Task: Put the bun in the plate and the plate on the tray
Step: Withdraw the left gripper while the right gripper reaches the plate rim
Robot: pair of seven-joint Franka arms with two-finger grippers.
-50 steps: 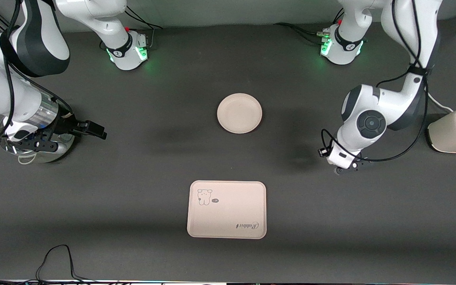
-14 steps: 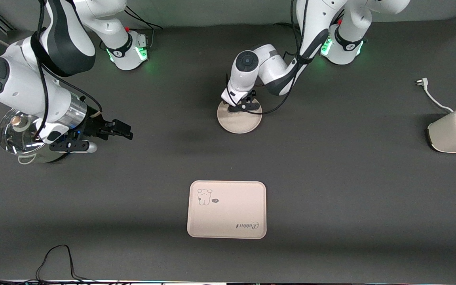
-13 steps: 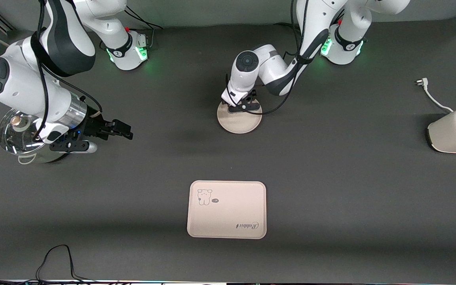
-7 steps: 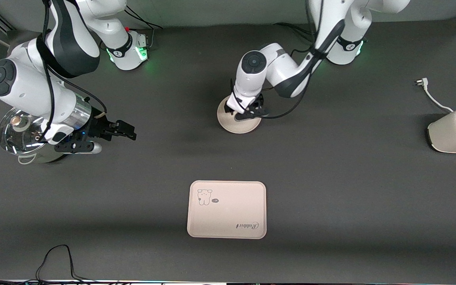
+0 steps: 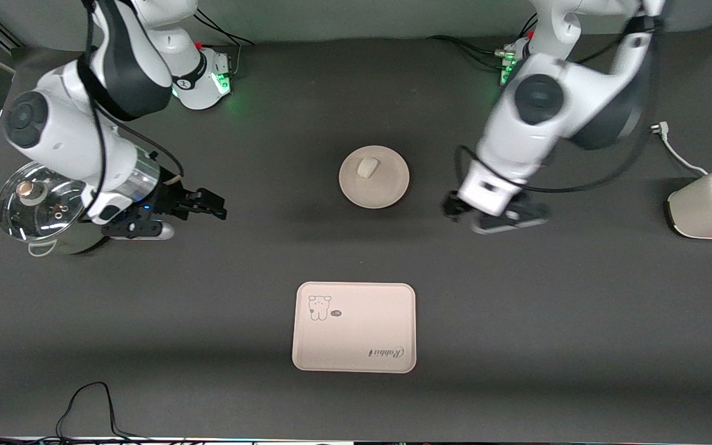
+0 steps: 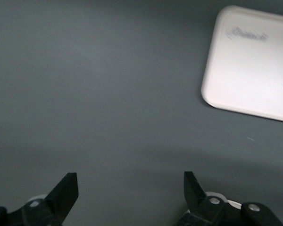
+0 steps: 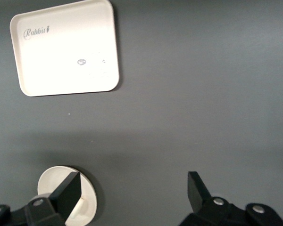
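The small white bun [image 5: 366, 167] lies on the round cream plate [image 5: 387, 188], in the part of it farther from the front camera. The rectangular "Rabbit" tray [image 5: 355, 327] lies nearer the front camera and holds nothing. My left gripper [image 5: 492, 217] is open and empty, over bare table beside the plate toward the left arm's end. Its wrist view shows the tray [image 6: 250, 61] and the gripper [image 6: 129, 193]. My right gripper [image 5: 219, 206] is open and empty beside the pot. Its wrist view shows the gripper [image 7: 132, 193], the tray [image 7: 63, 52] and the plate [image 7: 89, 193].
A cream pot with a glass lid [image 5: 34, 204] stands at the right arm's end. A cream toaster [image 5: 711, 204] stands at the left arm's end, with its white cord and plug [image 5: 671, 148]. A black cable [image 5: 90, 402] lies by the front edge.
My left gripper was down on the plate and has moved off toward the left arm's end. The bun now lies on the plate. My right gripper has moved a little toward the table's middle.
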